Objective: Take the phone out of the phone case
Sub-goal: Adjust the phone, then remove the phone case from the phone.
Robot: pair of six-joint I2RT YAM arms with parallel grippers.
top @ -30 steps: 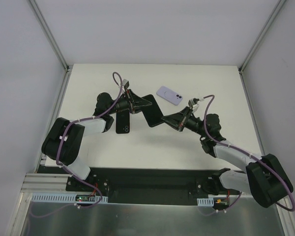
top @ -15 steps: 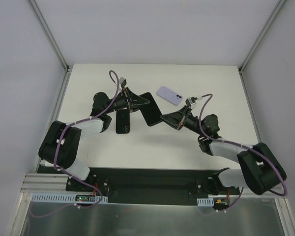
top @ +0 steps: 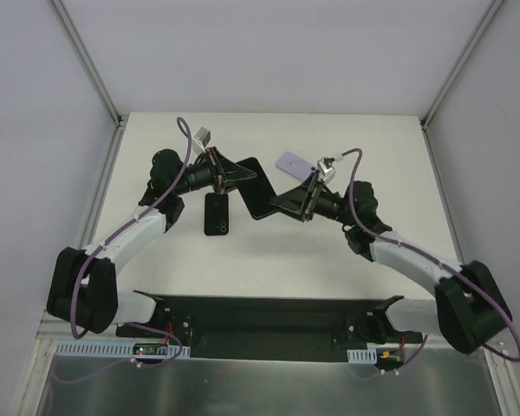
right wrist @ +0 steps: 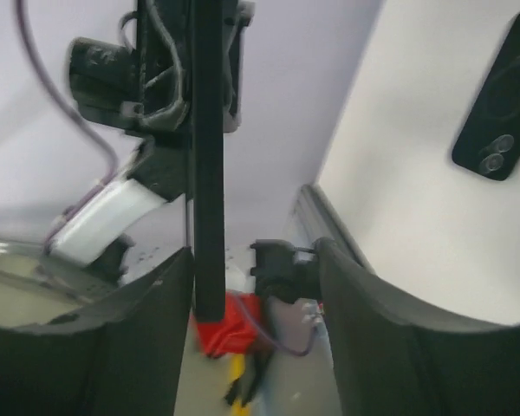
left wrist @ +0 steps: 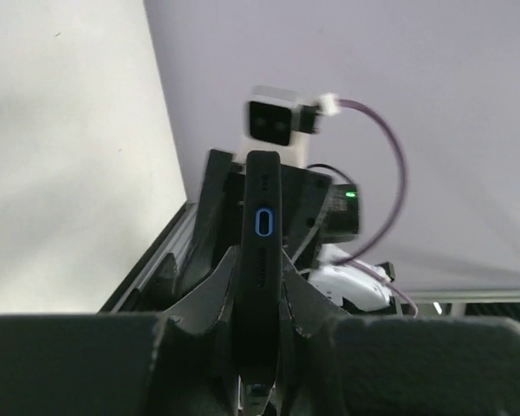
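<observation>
A black phone case (top: pixel 258 189) hangs above the table's middle, gripped at one end by my shut left gripper (top: pixel 241 178). In the left wrist view the phone case (left wrist: pixel 262 217) stands edge-on between the jaws of my left gripper (left wrist: pixel 258 299), showing a blue-rimmed port opening. Whether the phone sits inside cannot be told. My right gripper (top: pixel 279 201) is open at the other end. In the right wrist view the phone case (right wrist: pixel 206 130) lies along one finger of my right gripper (right wrist: pixel 256 260), with a wide gap to the other.
A black handset-shaped item (top: pixel 217 214) with two lens rings lies flat below the left gripper, also in the right wrist view (right wrist: pixel 496 95). A lilac phone-shaped item (top: pixel 291 163) lies just beyond the right gripper. Frame posts stand at the table's far corners.
My right gripper, shut on the case's end before, has opened. Both grippers and the case have shifted toward the far side, the left arm stretching out.
</observation>
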